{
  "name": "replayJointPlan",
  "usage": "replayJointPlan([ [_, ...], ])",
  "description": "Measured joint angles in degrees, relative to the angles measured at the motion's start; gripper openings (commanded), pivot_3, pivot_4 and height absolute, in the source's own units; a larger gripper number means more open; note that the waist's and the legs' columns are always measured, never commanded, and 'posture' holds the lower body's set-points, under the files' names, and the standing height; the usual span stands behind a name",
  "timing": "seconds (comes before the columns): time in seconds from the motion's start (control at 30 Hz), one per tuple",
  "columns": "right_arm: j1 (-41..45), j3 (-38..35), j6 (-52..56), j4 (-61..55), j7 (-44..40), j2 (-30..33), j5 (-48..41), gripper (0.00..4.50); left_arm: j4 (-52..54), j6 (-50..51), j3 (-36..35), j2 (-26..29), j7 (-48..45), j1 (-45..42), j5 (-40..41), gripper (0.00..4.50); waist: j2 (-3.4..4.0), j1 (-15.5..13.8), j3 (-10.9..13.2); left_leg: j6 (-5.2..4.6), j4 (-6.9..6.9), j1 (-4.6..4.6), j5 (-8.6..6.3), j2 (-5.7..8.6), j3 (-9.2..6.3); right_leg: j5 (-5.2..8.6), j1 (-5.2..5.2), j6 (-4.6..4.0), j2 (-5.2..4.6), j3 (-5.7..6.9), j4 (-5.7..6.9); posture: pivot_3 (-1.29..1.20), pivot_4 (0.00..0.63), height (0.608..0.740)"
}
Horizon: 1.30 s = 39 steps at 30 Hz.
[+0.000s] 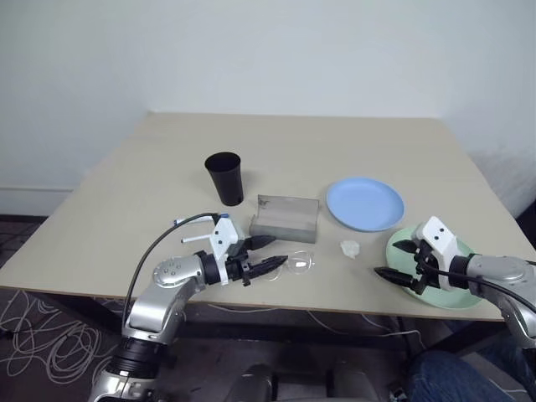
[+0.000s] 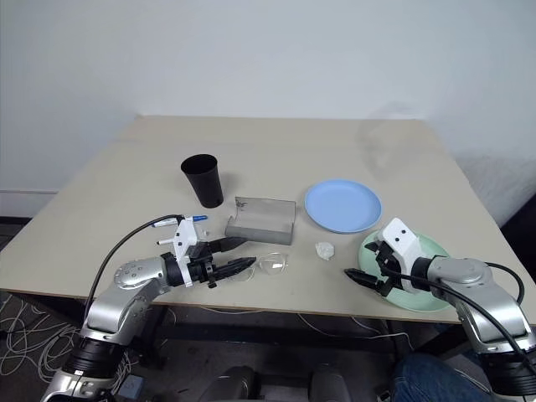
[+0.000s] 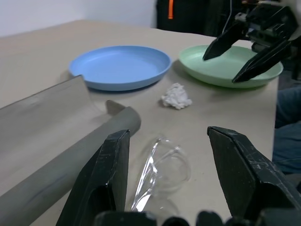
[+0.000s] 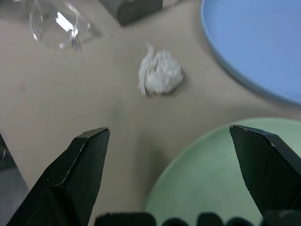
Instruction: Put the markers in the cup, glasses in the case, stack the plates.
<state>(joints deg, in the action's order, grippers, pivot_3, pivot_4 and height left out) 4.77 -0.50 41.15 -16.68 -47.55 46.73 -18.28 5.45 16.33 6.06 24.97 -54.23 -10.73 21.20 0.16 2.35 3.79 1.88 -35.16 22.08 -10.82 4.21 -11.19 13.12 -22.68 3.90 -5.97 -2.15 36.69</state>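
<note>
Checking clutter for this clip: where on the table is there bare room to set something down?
Free: the far half of the table behind the cup, and the left side beside the cup. Crowded: the near strip, where case, glasses, a white wad, blue plate and green plate sit close together.

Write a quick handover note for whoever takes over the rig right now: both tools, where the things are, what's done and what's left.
Left tool: open, fingers either side of the glasses, not closed on them.
Right tool: open, empty, at the left rim of the green plate.
Blue plate sits apart from the green one, a crumpled white wad in front of it.
Case lies open beside the glasses; cup stands upright behind it.
Markers lie on the table by the left arm.
Done: nothing yet.
Left: markers, glasses, plates.
</note>
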Motion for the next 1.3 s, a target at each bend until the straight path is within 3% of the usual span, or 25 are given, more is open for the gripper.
replayJointPlan([
  [0.47,-0.23,4.52,14.77,-6.23,6.65,1.02,2.06,4.45,-0.72,-0.81,0.9,-0.85,0.38,-0.44,-0.34,2.73,-0.08,-0.01,-0.01,-0.06,-0.08,0.47,0.02,-0.04,0.08,-0.04,-0.48,0.06,0.01,-0.02,0.05,0.0,0.0,0.74],
  [0.57,0.78,4.67,17.18,-6.73,8.28,-0.28,2.07,3.82,-0.72,-0.81,0.94,-0.98,0.55,-0.44,-0.36,2.79,-0.14,0.0,-0.03,-0.23,-0.08,0.46,0.13,-0.04,0.09,-0.05,-0.48,0.07,0.02,-0.03,0.05,0.0,0.0,0.74],
  [0.8,2.71,5.17,19.89,-6.47,10.6,-1.03,2.61,1.39,-0.72,-0.81,0.95,-0.95,0.58,-0.43,-0.43,2.79,-0.18,0.0,-0.03,-0.18,-0.1,0.46,0.09,-0.04,0.11,-0.06,-0.47,0.09,0.02,-0.03,0.05,0.0,0.0,0.74],
  [1.3,10.67,10.22,18.75,3.8,16.92,-2.34,9.78,1.39,-0.73,-0.82,1.56,-0.91,0.8,-0.48,-0.85,2.79,-0.26,0.0,-0.02,-0.09,-0.73,0.63,0.04,-0.76,1.15,-0.07,-0.31,0.13,0.03,0.02,0.01,0.0,0.0,0.74],
])
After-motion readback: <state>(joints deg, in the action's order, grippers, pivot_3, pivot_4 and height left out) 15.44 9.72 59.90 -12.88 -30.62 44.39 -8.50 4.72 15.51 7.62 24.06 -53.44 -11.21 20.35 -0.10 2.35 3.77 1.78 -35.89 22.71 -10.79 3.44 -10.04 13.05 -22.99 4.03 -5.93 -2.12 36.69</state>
